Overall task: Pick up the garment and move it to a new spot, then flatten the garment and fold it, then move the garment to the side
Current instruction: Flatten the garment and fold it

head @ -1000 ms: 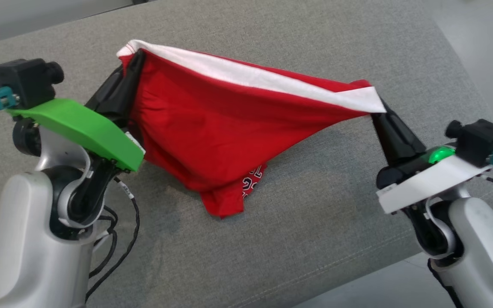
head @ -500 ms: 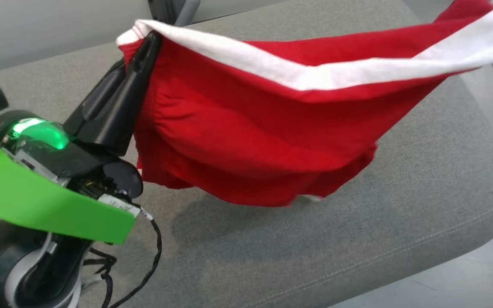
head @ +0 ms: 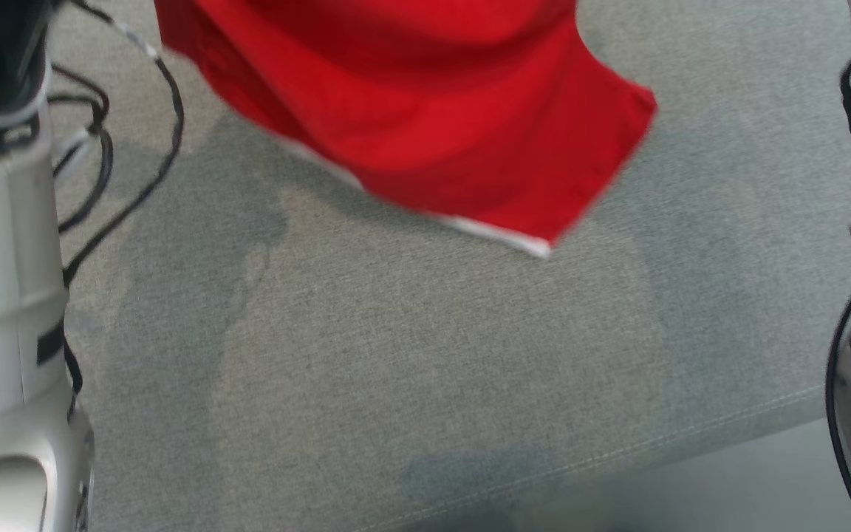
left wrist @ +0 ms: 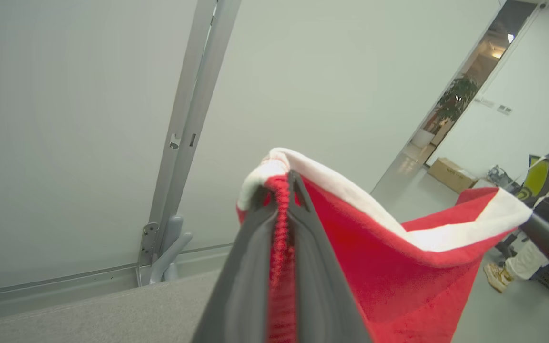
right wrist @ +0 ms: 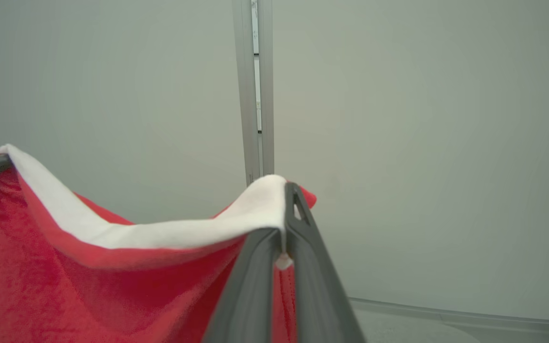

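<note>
The garment (head: 425, 111) is red cloth with a white band, hanging in the air above the grey cushion (head: 425, 355); its lower hem dangles at the top of the head view. In the left wrist view my left gripper (left wrist: 281, 186) is shut on one corner of the garment (left wrist: 398, 276), red seam pinched between the fingers. In the right wrist view my right gripper (right wrist: 286, 195) is shut on the other corner of the garment (right wrist: 88, 276), on its white band. The cloth sags between the two grippers. My pale forearms stand at both edges of the head view.
Black cables (head: 100, 148) hang beside my left forearm (head: 4, 295). The cushion's front seam (head: 617, 451) runs near the bottom, floor beyond it. A wall with a metal post (left wrist: 184, 128) rises behind. A person (left wrist: 548, 200) sits at the far right of the left wrist view.
Both grippers have lifted the garment high off the cushion and stretched it. The head view has tilted down, so the grippers have left its top edge.
</note>
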